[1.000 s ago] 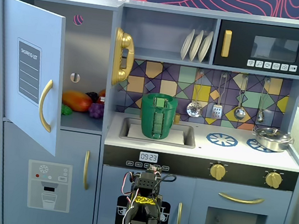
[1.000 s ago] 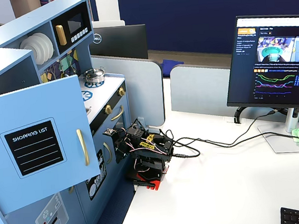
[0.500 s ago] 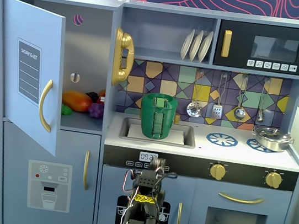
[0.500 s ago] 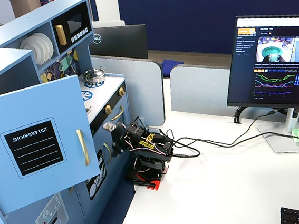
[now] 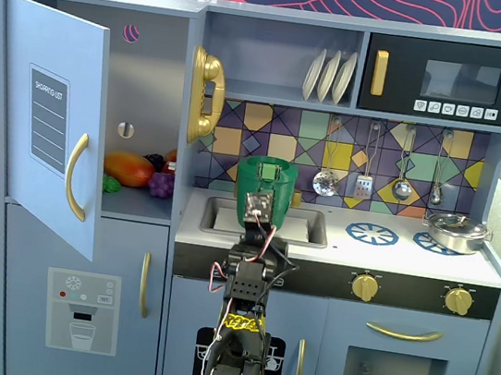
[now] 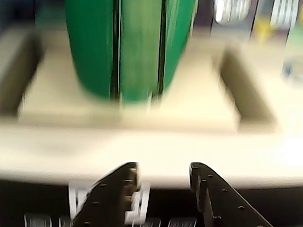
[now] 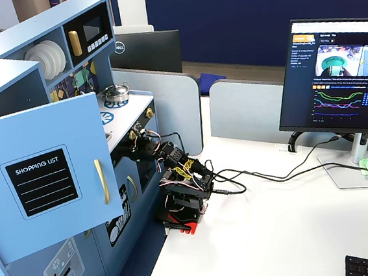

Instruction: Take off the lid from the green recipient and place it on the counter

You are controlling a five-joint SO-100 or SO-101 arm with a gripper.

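Observation:
The green recipient [image 5: 252, 174] stands in the sink [image 5: 306, 225] of the pale counter [image 5: 409, 256]; its lid [image 5: 268, 163] sits on top. In the front fixed view my raised arm covers the recipient's lower middle. In the blurred wrist view the recipient [image 6: 137, 47] fills the top centre with its ribbed strap facing me; the lid is above the frame. My gripper [image 6: 163, 166] hangs at the counter's front edge [image 6: 142, 151], open, with nothing between its dark fingers [image 6: 210, 194]. In the side fixed view the gripper [image 7: 138, 137] reaches the counter edge, and the open door hides the recipient.
A silver pot [image 5: 456, 232] rests on the right burner. The cupboard door [image 5: 54, 123] stands open at the left, with toy fruit [image 5: 132, 169] inside. Utensils [image 5: 363, 180] hang on the back wall. A monitor [image 7: 341, 77] and cables are on the desk.
The arm has risen from in front of the lower cabinet to counter height, and the gripper now points at the green recipient. The recipient and lid have not moved.

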